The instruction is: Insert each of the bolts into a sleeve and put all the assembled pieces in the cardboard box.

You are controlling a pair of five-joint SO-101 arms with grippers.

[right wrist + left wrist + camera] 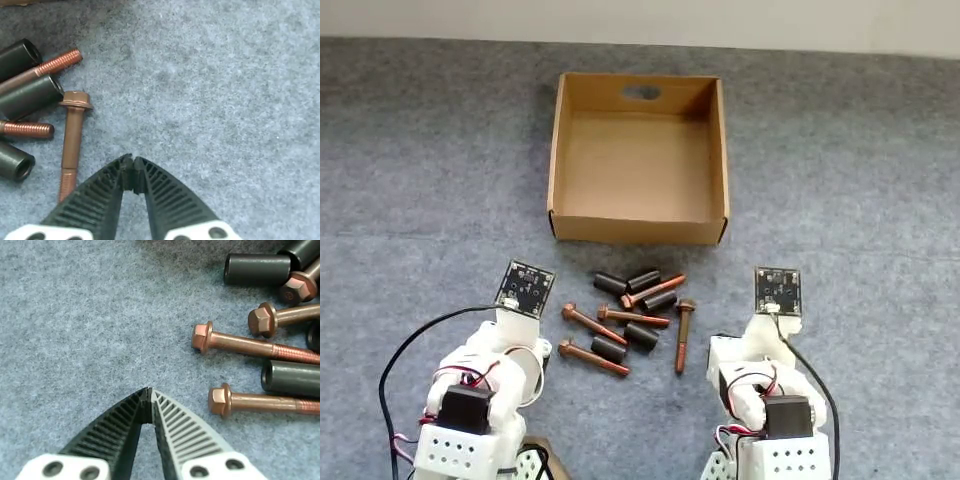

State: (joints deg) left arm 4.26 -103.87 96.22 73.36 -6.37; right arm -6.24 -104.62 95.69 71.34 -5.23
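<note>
Several copper-coloured bolts (620,318) and several black sleeves (640,335) lie loose in a cluster between the two arms, some touching one another. Beyond them stands the cardboard box (638,229), its floor bare. My left gripper (149,392) is shut on nothing, a little way off the heads of the nearest bolts (250,344) and a sleeve (257,269). My right gripper (132,161) is also shut on nothing, beside a single bolt (72,135) with sleeves (30,95) past it. The left arm (485,385) and right arm (765,395) sit at the near edge.
A grey carpet-like mat (860,200) covers the table, with open room to either side of the box and the cluster. A black cable (400,350) loops out from the left arm. A pale strip (640,15) runs along the back.
</note>
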